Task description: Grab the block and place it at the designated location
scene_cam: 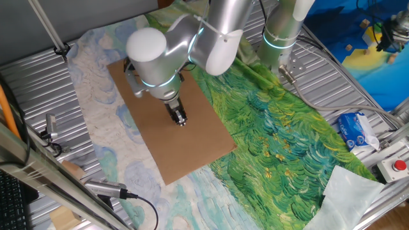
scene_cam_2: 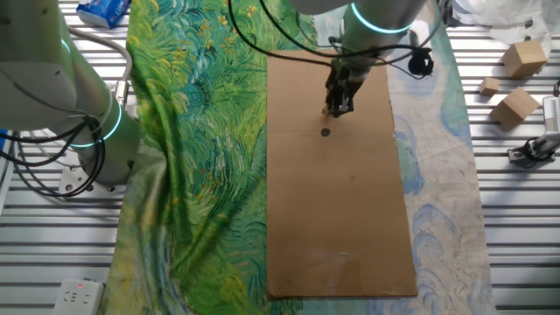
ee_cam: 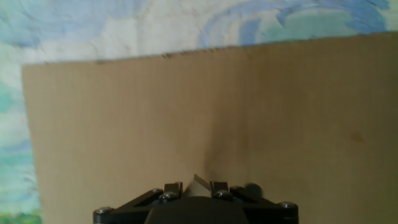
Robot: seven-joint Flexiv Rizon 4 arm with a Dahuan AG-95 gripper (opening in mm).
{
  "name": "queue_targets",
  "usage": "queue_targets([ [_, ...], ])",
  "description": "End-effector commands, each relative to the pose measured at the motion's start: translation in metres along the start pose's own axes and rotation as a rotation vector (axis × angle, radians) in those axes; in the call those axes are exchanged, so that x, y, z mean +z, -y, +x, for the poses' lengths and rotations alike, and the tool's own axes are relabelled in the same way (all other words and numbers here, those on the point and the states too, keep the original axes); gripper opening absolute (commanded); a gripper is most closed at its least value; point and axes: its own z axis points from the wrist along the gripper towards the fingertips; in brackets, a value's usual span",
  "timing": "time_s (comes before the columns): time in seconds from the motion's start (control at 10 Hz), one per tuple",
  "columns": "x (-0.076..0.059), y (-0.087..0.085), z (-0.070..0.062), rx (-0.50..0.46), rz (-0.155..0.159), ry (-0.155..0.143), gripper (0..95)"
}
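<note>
My gripper [scene_cam_2: 337, 109] hangs low over the far part of the brown cardboard sheet [scene_cam_2: 341, 201]. It is shut on the block [ee_cam: 199, 185], a small tan cube whose corner shows between the two dark fingers [ee_cam: 173, 187] in the hand view. The black dot [scene_cam_2: 325, 132] lies on the cardboard a short way from the fingertips, towards the sheet's middle. In the hand view a dark round patch [ee_cam: 252, 188] shows just right of the fingers. In one fixed view the gripper [scene_cam: 181, 120] hides the dot.
The cardboard [scene_cam: 172, 121] lies on a painted cloth [scene_cam: 287, 140]. Three wooden blocks [scene_cam_2: 523, 58] sit on the metal table at the right. A tissue pack [scene_cam: 355, 130] and a red button [scene_cam: 399, 166] are at the table's side.
</note>
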Motion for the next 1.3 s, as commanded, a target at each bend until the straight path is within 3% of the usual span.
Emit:
queue_targets([
  [0.1,0.002,0.01,0.009,-0.027,-0.002,0.008,0.0],
  [0.5,0.007,0.025,0.019,-0.058,-0.002,0.02,0.0],
  [0.8,0.009,0.039,0.012,-0.072,-0.01,0.034,0.0],
  [1.0,0.015,0.04,0.009,-0.064,-0.019,0.061,0.0],
  [1.3,0.016,0.04,0.008,-0.059,-0.039,0.059,0.0],
])
